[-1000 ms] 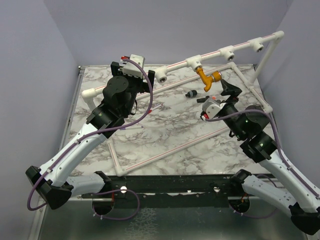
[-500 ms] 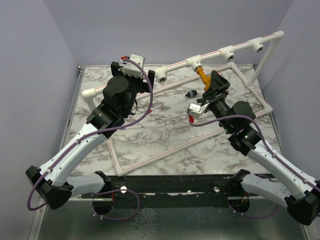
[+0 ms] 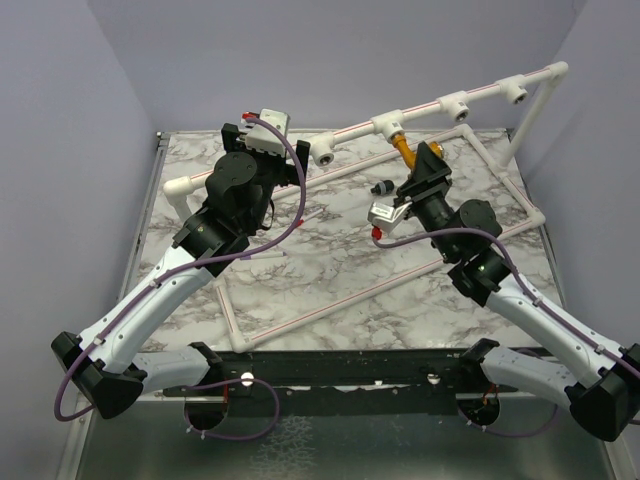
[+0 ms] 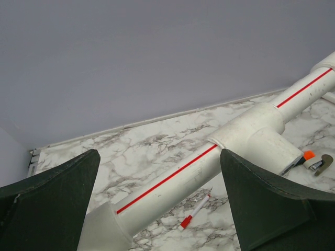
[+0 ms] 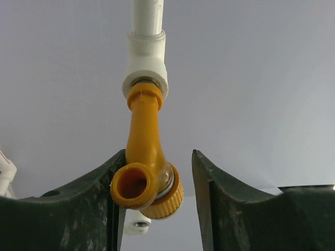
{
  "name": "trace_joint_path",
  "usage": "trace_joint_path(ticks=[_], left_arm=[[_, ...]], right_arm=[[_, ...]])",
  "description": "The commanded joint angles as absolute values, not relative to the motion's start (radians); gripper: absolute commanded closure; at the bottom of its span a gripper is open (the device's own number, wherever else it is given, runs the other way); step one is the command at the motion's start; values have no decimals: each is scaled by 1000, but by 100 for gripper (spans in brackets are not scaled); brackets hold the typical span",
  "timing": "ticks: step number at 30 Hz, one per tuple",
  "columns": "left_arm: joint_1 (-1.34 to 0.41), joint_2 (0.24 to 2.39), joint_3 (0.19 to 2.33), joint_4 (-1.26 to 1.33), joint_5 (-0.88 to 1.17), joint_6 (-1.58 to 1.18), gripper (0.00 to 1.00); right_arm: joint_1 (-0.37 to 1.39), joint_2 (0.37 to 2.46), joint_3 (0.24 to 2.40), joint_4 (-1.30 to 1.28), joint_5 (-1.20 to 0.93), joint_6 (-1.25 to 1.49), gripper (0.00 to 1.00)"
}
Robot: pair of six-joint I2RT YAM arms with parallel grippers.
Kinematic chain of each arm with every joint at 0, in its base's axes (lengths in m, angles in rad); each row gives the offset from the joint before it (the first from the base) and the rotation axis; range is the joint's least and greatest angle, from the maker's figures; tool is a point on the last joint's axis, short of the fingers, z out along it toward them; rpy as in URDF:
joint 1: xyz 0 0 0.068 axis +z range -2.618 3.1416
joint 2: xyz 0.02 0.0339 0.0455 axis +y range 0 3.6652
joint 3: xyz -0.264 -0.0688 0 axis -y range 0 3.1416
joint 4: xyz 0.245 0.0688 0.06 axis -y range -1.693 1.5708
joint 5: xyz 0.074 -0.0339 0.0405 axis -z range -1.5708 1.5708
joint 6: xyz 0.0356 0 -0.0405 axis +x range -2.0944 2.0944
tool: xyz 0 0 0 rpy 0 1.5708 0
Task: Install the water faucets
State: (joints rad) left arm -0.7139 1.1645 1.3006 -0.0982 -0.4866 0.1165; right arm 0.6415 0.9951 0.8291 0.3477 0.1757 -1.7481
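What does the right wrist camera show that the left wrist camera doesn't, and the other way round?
Only the right wrist view: the orange faucet joined to a white tee socket, its open spout toward the lens, between the spread fingers of the right pincer. Only the left wrist view: a red-striped pipe crossing between the fingers of the left pincer, a red-tipped stick and the marble table. Both: white pipework, a plain grey wall and an open pincer.

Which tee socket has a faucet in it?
Second tee socket from left, top view: the orange faucet hangs from it, between the right end effector's fingers. Other three sockets are empty.
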Motion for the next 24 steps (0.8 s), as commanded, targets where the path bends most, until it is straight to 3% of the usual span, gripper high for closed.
trace_joint_path(ticks=[1, 10, 24], left_arm=[[-720, 1167, 1285, -141, -483, 123, 1], [-721, 1169, 1290, -143, -482, 122, 1], [-720, 1170, 1292, -149, -484, 123, 1]], right_arm=[[646, 994, 802, 408, 224, -1710, 52], [646, 991, 782, 407, 254, -1578, 99], [646, 983, 851, 401, 217, -727, 100]])
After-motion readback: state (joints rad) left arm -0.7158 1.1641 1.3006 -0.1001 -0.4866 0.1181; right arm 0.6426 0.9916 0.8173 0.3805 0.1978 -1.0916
